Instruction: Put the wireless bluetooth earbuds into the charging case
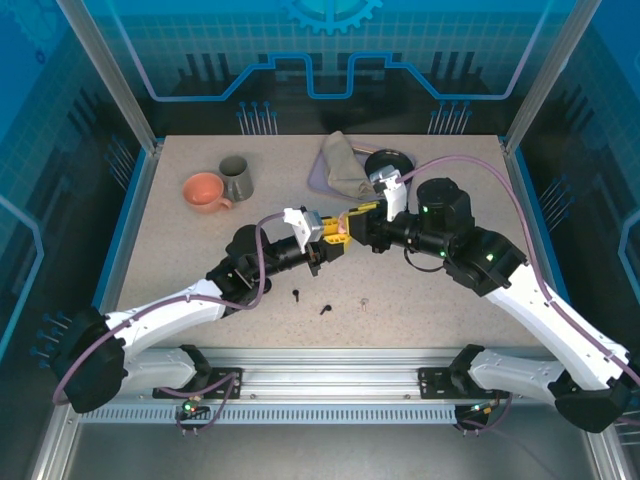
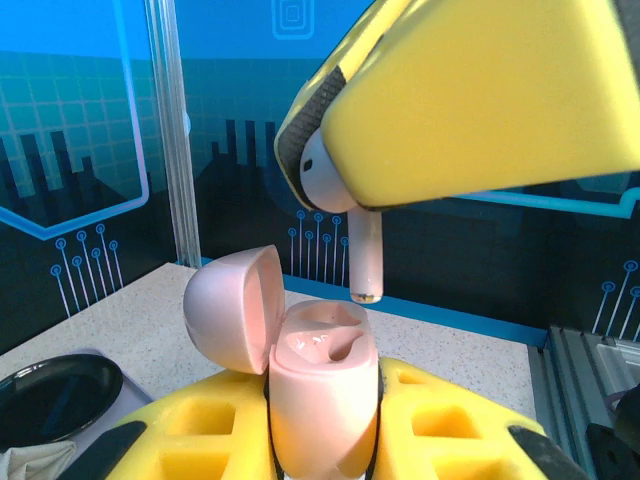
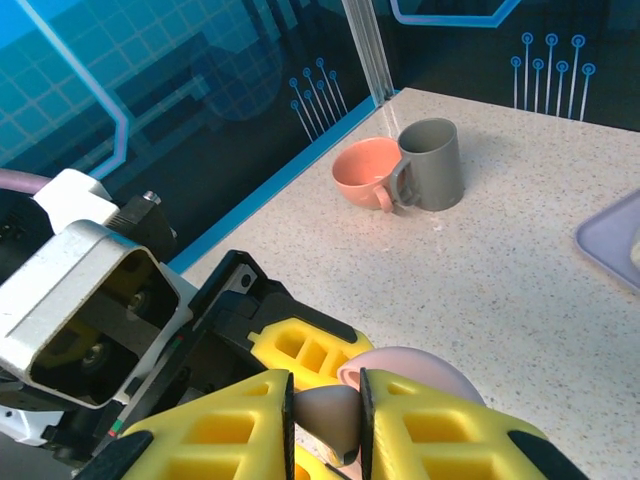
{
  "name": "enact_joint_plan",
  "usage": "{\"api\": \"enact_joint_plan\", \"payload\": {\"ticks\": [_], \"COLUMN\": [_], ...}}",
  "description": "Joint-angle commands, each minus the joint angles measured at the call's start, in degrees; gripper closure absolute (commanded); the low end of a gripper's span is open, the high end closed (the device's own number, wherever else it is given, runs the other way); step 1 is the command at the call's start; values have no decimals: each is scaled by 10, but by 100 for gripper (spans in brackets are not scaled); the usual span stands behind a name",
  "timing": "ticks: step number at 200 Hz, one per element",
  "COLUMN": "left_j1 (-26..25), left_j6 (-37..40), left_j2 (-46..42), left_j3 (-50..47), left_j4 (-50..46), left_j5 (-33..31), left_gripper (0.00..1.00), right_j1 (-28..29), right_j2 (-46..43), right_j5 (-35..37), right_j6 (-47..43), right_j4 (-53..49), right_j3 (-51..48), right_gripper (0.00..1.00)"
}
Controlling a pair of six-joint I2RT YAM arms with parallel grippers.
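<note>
My left gripper point(image 2: 322, 425) is shut on a pale pink charging case point(image 2: 322, 375) held upright, with its lid point(image 2: 232, 305) swung open to the left. Directly above the case's open slots hangs a pale whitish earbud point(image 2: 365, 250), stem pointing down and a small gap below it. My right gripper point(image 3: 327, 412) is shut on that earbud point(image 3: 332, 418). In the top view both grippers meet above the table's middle, the left gripper point(image 1: 325, 245) and the right gripper point(image 1: 350, 224). Two black earbuds point(image 1: 298, 294) point(image 1: 325, 309) lie on the table nearer the arms' bases.
A pink cup point(image 1: 205, 192) and a grey mug point(image 1: 237, 178) stand at the back left. A lavender tray point(image 1: 318, 178) with a crumpled cloth point(image 1: 345, 165) and a round black dish point(image 1: 390, 162) sit at the back centre.
</note>
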Motion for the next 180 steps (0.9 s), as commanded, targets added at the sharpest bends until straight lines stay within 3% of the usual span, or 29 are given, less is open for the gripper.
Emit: {"api": "enact_joint_plan", "payload": {"ticks": [1, 180], "left_j1": [-5, -5], "left_j6": [18, 16], "left_j2": [-8, -3], "left_j3": [5, 8], "left_j4": [21, 18], "left_j5": [-2, -5], "left_gripper": [100, 100], "right_j1": [11, 27], "right_j2": [4, 24], "right_j5": [24, 35], "right_j6": [-18, -29], "right_j4": [-29, -66], "right_j3": [24, 27], "right_gripper": [76, 76]}}
